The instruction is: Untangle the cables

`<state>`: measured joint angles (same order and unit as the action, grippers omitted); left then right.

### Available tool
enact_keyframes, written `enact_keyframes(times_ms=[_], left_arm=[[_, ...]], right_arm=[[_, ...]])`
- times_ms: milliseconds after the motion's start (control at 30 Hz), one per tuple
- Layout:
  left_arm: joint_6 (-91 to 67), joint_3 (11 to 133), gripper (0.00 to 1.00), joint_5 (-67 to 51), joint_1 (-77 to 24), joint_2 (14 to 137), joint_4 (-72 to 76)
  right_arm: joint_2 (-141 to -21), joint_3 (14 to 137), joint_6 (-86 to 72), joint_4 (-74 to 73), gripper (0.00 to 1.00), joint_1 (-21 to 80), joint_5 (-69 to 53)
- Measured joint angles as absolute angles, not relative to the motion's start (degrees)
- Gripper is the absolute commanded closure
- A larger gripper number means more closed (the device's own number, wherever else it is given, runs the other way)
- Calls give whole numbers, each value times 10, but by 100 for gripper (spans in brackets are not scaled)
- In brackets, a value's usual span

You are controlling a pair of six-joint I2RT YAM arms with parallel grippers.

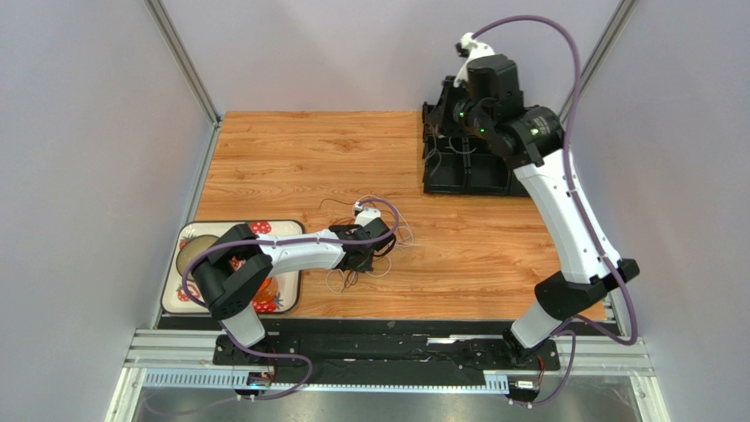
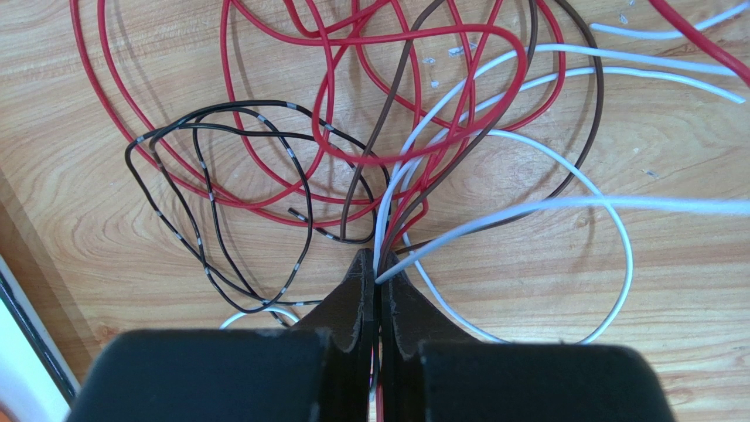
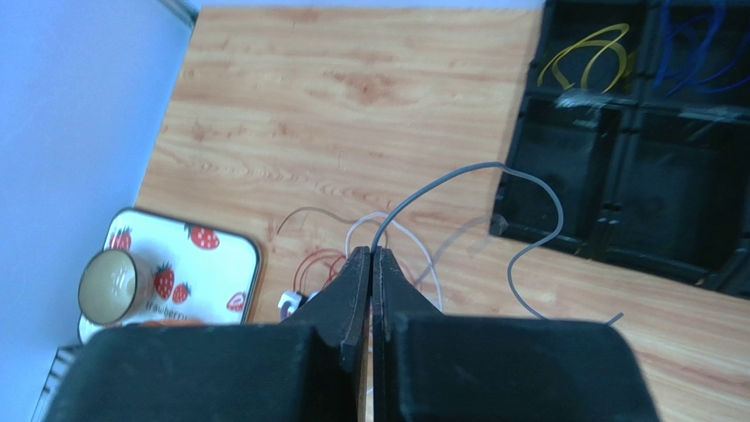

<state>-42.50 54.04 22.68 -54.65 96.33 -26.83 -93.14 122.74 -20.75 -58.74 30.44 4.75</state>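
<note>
A tangle of thin cables (image 1: 370,255) lies mid-table: red (image 2: 290,105), dark brown (image 2: 581,132), white (image 2: 616,229) and black striped (image 2: 211,202) loops. My left gripper (image 2: 378,268) is shut on several strands of this tangle, white, red and brown among them. My right gripper (image 3: 371,255) is raised near the black tray and shut on a single grey cable (image 3: 528,220) that curls free in the air. A yellow cable (image 3: 585,57) and a blue cable (image 3: 704,61) lie in separate tray compartments.
A black compartment tray (image 1: 466,163) stands at the back right. A strawberry-print tray (image 1: 282,230) with a cup (image 3: 113,286) sits at the front left. Bare wooden table (image 1: 299,158) lies behind the tangle.
</note>
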Motion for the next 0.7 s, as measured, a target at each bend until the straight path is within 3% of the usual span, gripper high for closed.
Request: enact_keyframes(times_ms=[133,267,333,367,467,567,700], left_arm=[[-425,540,100,228,-547,963,-268],[-425,540,69,229,-547,964,-267],[-425,542,62,233,-547,964,-269],[-424,542,52,234,-547,965,-269],[-422,551,37,230,-544,967,-275],[-418,561,26,215,-543,966,-291],[-411,591,25,201,-544,958,-339]], right_arm=[[-904,1238,-201,-589,100,272,56],[-882,1216,-195,-587,100,254,62],[-876,1204,-193,-586,100,249,63],[-875,1199,-192,-586,100,246,63],[-874,1182,-192,-584,100,238,62],[-872,1165,-192,-580,100,233,62],[-870,1157,-191,-580,100,230,61]])
